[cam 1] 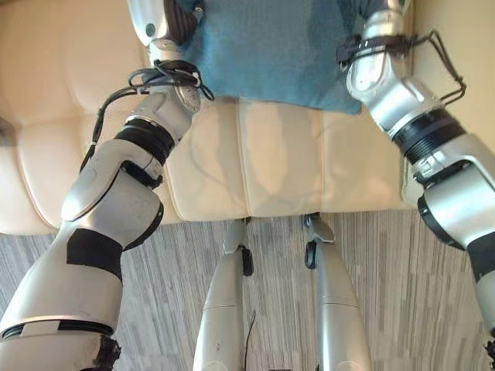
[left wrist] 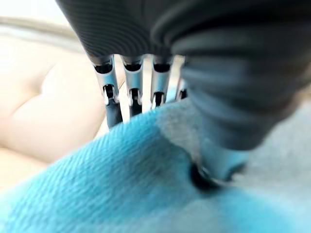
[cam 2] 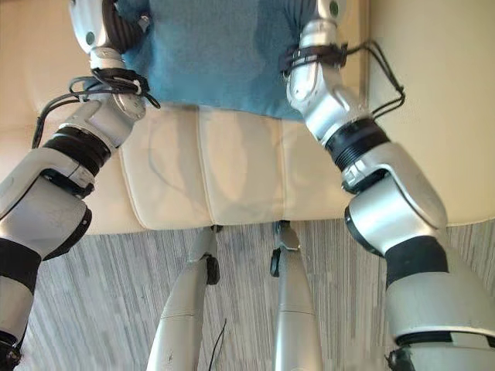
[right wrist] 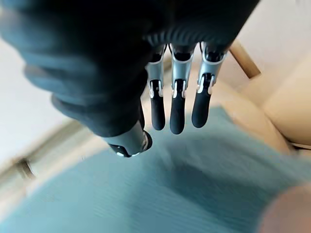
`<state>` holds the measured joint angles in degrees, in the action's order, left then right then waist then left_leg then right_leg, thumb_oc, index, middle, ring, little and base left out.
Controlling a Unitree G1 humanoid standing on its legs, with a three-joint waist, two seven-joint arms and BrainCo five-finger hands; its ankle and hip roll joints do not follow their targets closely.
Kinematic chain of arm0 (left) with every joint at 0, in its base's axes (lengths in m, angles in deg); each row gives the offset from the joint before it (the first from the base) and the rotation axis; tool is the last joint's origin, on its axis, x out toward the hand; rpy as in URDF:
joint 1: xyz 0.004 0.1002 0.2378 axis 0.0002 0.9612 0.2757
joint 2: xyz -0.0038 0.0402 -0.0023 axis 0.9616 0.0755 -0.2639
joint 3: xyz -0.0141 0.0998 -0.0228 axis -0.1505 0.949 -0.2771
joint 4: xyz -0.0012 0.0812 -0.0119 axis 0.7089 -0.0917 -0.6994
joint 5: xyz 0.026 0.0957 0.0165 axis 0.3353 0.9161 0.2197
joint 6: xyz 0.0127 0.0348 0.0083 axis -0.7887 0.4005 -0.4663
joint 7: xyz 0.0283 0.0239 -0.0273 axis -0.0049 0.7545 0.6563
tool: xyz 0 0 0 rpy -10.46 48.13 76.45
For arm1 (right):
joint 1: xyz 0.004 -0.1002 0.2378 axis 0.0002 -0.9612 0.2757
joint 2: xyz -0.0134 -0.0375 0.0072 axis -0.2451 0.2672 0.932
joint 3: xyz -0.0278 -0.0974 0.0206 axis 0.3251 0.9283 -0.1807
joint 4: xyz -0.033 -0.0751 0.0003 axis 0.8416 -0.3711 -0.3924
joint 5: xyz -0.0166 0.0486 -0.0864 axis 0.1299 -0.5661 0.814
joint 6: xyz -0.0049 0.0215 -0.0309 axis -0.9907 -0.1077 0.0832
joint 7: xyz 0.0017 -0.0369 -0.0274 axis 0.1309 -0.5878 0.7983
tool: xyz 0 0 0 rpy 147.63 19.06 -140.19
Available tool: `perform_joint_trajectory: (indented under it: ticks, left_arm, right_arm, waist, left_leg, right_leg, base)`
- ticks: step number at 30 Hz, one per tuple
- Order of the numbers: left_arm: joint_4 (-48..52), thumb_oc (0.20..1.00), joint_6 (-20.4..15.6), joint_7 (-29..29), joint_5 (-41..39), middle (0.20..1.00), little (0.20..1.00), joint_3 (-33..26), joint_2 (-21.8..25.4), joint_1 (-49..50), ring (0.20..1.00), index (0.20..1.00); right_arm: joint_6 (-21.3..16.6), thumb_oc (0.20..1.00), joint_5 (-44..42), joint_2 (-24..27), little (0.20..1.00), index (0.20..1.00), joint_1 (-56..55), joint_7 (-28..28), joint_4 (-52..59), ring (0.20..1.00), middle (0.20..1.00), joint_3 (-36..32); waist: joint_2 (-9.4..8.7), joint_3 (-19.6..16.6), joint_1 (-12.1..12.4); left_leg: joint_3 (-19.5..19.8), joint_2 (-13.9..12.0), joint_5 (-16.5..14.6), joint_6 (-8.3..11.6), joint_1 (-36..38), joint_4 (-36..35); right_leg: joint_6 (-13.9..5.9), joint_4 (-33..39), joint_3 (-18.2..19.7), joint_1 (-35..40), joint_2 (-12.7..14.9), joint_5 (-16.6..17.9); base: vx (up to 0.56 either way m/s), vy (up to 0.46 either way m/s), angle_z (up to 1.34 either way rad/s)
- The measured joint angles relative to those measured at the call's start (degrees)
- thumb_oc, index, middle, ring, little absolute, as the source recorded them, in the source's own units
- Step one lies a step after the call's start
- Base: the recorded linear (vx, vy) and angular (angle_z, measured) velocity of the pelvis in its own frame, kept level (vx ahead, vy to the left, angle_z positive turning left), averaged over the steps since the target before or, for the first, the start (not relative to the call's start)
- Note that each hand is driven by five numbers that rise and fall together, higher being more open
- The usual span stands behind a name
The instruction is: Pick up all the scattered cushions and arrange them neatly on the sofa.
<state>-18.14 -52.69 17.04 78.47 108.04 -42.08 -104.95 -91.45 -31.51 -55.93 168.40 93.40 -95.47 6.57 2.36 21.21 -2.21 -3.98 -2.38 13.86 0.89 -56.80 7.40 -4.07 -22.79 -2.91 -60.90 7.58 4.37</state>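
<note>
Your left hand (left wrist: pixel 146 92) has its fingers (left wrist: pixel 112 104) running straight down behind the top edge of the blue cushion (cam 1: pixel 271 50), tips hidden past the fabric, and its thumb (left wrist: pixel 218 155) pressing into the cloth on the near face, so the edge sits pinched between thumb and fingers. Your right hand (right wrist: pixel 146 97) hangs just above the same cushion (right wrist: pixel 170 194) with fingers (right wrist: pixel 177 109) straight and close together, dark tips pointing down at the fabric; whether they touch it, can't tell, and the thumb (right wrist: pixel 129 141) sits apart beside them, nothing gripped. In the head views both arms reach forward to the cushion's two sides, left arm at its left edge, right arm at its right edge, hands themselves cut off or hidden there. The cushion lies on the cream sofa (cam 1: pixel 263 166), toward the back of the seat, its lower edge hanging over the seat panels, roughly centred between the two arms. The sofa's front edge meets the grey striped floor (cam 1: pixel 387 294) below. A wooden frame piece (right wrist: pixel 245 60) shows past the right hand's fingers next to cream upholstery.
</note>
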Motion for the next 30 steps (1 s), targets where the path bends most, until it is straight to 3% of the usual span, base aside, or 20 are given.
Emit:
perform_joint_trajectory:
  ticks: [3, 4, 7, 10, 11, 12, 13, 14, 16, 18, 20, 22, 26, 30]
  left_arm:
    - [-3.09, 1.000, -0.58, -3.42, 2.75, 1.000, 1.000, 3.41, 2.17, -4.29, 1.000, 1.000]
    - [-2.79, 1.000, -0.13, -5.01, 3.85, 1.000, 1.000, 3.06, 4.39, -4.55, 1.000, 1.000]
    - [-4.08, 1.000, -0.01, -8.20, 2.39, 1.000, 1.000, -4.32, 5.23, -0.85, 1.000, 1.000]
    - [-4.86, 1.000, -1.11, -12.67, -9.26, 1.000, 1.000, -17.51, 4.97, 7.76, 1.000, 1.000]
    - [-4.83, 1.000, -1.25, -14.55, -15.71, 1.000, 1.000, -23.54, 4.75, 12.56, 1.000, 1.000]
    - [-5.08, 1.000, -1.25, -15.25, -19.13, 1.000, 1.000, -24.84, 4.73, 14.63, 1.000, 1.000]
    - [-3.54, 1.000, -2.13, -17.83, -25.81, 1.000, 1.000, -29.04, 4.61, 18.10, 1.000, 1.000]
    - [-2.04, 1.000, -3.78, -21.22, -33.61, 1.000, 1.000, -31.00, 4.50, 22.42, 1.000, 1.000]
    - [6.56, 1.000, -6.42, -26.27, -38.60, 1.000, 1.000, -37.26, 5.59, 30.93, 1.000, 1.000]
    - [6.66, 1.000, -6.91, -29.23, -39.18, 1.000, 1.000, -37.51, 5.82, 37.31, 1.000, 1.000]
    - [10.23, 1.000, -7.08, -31.33, -39.04, 1.000, 1.000, -39.23, 5.95, 45.15, 1.000, 1.000]
    - [13.07, 1.000, -7.42, -33.15, -38.87, 1.000, 1.000, -40.63, 5.36, 53.95, 1.000, 1.000]
    - [16.90, 1.000, -6.63, -35.82, -36.35, 1.000, 1.000, -44.74, 0.43, 71.81, 1.000, 1.000]
    - [22.11, 1.000, -5.58, -37.27, -31.74, 1.000, 1.000, -47.09, -1.93, 82.87, 1.000, 1.000]
  right_arm:
    - [-0.44, 1.000, 1.65, 3.44, 1.000, 1.000, 2.79, -1.65, -5.45, 1.000, 1.000, 4.40]
    - [0.67, 1.000, 1.60, 5.42, 1.000, 1.000, 2.73, -2.17, -5.78, 1.000, 1.000, 1.34]
    - [1.93, 1.000, -1.27, 7.36, 1.000, 1.000, 0.57, -3.59, -8.42, 1.000, 1.000, -6.73]
    - [3.06, 1.000, -8.21, 7.07, 1.000, 1.000, -7.74, -6.24, -8.11, 1.000, 1.000, -15.68]
    - [3.20, 1.000, -12.87, 5.84, 1.000, 1.000, -12.70, -7.26, -6.31, 1.000, 1.000, -22.54]
    - [3.38, 1.000, -15.38, 5.33, 1.000, 1.000, -14.71, -7.65, -6.25, 1.000, 1.000, -24.28]
    - [2.52, 1.000, -20.25, 3.70, 1.000, 1.000, -18.69, -8.75, -4.78, 1.000, 1.000, -30.41]
    - [1.85, 1.000, -28.12, 1.65, 1.000, 1.000, -24.52, -10.33, -4.29, 1.000, 1.000, -33.88]
    - [0.58, 1.000, -37.07, 1.64, 1.000, 1.000, -34.09, -17.73, -0.33, 1.000, 1.000, -38.54]
    - [0.91, 1.000, -40.01, 1.81, 1.000, 1.000, -40.64, -22.20, -1.76, 1.000, 1.000, -38.44]
    - [0.83, 1.000, -39.76, 2.44, 1.000, 1.000, -47.95, -25.40, 0.61, 1.000, 1.000, -39.27]
    - [0.69, 1.000, -38.06, 1.73, 1.000, 1.000, -56.15, -28.18, 2.79, 1.000, 1.000, -41.19]
    - [3.25, 1.000, -29.73, -0.38, 1.000, 1.000, -70.58, -33.16, 4.10, 1.000, 1.000, -42.45]
    - [4.43, 1.000, -21.49, -2.09, 1.000, 1.000, -77.39, -35.68, 7.80, 1.000, 1.000, -43.78]
  waist:
    - [-0.60, 0.89, 0.18]
    - [-0.61, 0.88, -0.05]
    - [-0.61, 0.88, -0.35]
    - [-0.79, 1.02, -0.81]
    - [-0.89, 1.07, -1.14]
    - [-0.88, 1.07, -1.21]
    - [-0.90, 1.07, -1.34]
    - [-1.02, 0.85, -1.22]
    - [-1.47, 1.28, -0.51]
    - [-1.42, 1.10, -0.39]
    - [-1.50, -0.29, -0.26]
    - [-1.88, -1.43, -0.08]
    - [-3.28, -6.97, 0.79]
    - [-3.81, -11.24, 1.23]
  left_leg:
    - [0.31, 0.45, -0.01, 0.01, -0.24, 0.51]
    - [0.33, 0.75, -0.06, 0.02, -0.24, 0.75]
    - [0.23, 0.99, -0.46, -0.21, -0.01, 2.23]
    - [0.13, 0.84, -0.86, -0.16, 3.58, 2.26]
    - [0.05, 0.73, -1.24, -0.08, 6.31, 1.69]
    - [-0.03, 0.66, -1.24, -0.06, 8.12, 1.02]
    - [0.02, 0.60, -1.39, 0.07, 10.52, 0.64]
    - [0.17, 0.39, -2.03, 0.83, 15.09, -1.02]
    - [-0.02, -0.17, -2.29, 0.70, 20.76, -2.21]
    - [0.19, -0.19, -2.45, 0.60, 27.21, -4.09]
    - [0.22, -0.29, -3.44, 0.90, 31.89, -6.11]
    - [0.08, -0.20, -3.71, 1.07, 36.90, -7.77]
    - [-0.37, 0.91, -4.43, 0.40, 46.32, -12.08]
    - [-1.22, 1.12, -5.95, 0.59, 49.82, -12.34]
  right_leg:
    - [0.05, -1.57, -0.06, -0.51, 0.67, -1.05]
    - [0.00, -2.30, -0.04, -0.61, 0.86, -1.50]
    - [-0.11, -3.12, 0.19, -0.18, 0.88, -1.57]
    - [-0.09, -2.51, 0.35, 3.54, 0.68, -1.56]
    - [-0.09, -1.47, 0.40, 6.44, 0.47, -1.56]
    - [-0.10, -0.98, 0.40, 8.11, 0.46, -1.56]
    - [-0.11, -0.04, 0.21, 10.82, 0.22, -1.57]
    - [-0.81, 1.92, -0.12, 15.69, -0.03, -2.11]
    - [-0.26, 4.13, -0.72, 21.86, -0.26, -0.92]
    - [-0.54, 7.55, -1.54, 29.11, -0.36, -0.85]
    - [-1.46, 11.13, -2.01, 34.72, -0.44, -1.27]
    - [-1.86, 15.76, -2.25, 40.97, -0.81, 0.12]
    - [-2.01, 27.81, -3.21, 53.86, -0.45, 4.18]
    - [-2.36, 27.82, -3.30, 57.23, -0.18, 3.56]
  base:
    - [0.04, 0.030, 0.10]
    - [0.01, 0.039, 0.11]
    - [-0.01, 0.011, 0.01]
    - [0.00, 0.022, -0.05]
    - [0.01, 0.027, -0.11]
    - [0.02, 0.023, -0.10]
    - [0.05, 0.010, -0.03]
    - [0.09, 0.013, -0.04]
    - [0.09, 0.023, -0.06]
    - [0.11, 0.064, -0.01]
    - [0.09, 0.064, 0.03]
    - [0.07, 0.081, -0.04]
    - [0.03, 0.104, 0.00]
    - [-0.02, 0.072, -0.03]
